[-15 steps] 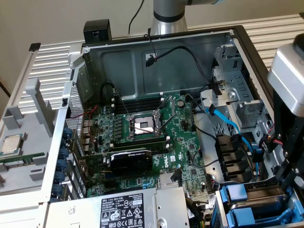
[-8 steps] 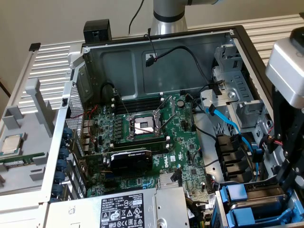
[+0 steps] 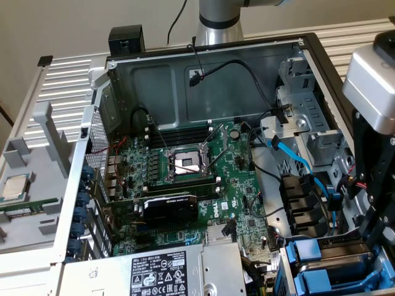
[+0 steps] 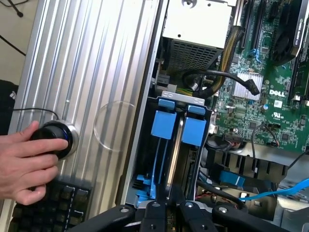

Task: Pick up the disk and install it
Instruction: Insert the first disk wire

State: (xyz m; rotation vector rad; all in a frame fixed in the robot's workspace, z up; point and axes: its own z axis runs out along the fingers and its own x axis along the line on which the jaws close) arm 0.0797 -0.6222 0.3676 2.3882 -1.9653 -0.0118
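Observation:
The disk (image 4: 177,145) stands on edge in the drive bay at the case's corner, its blue carrier frame (image 4: 163,124) on both sides of a thin silver edge. That edge runs straight in between the black fingers (image 4: 155,216) of my gripper (image 4: 171,212), which stand close together and shut on it. In the exterior view the gripper (image 3: 372,237) hangs at the right edge, just above the blue carriers (image 3: 307,254) in the bay.
The open case holds the motherboard (image 3: 244,203), an open processor socket (image 3: 185,163), a black graphics card (image 3: 170,206) and the power supply (image 3: 166,271). Blue cables (image 3: 296,161) cross near the bay. A person's hand (image 4: 24,162) rests on a round knob beside a keyboard (image 4: 63,203).

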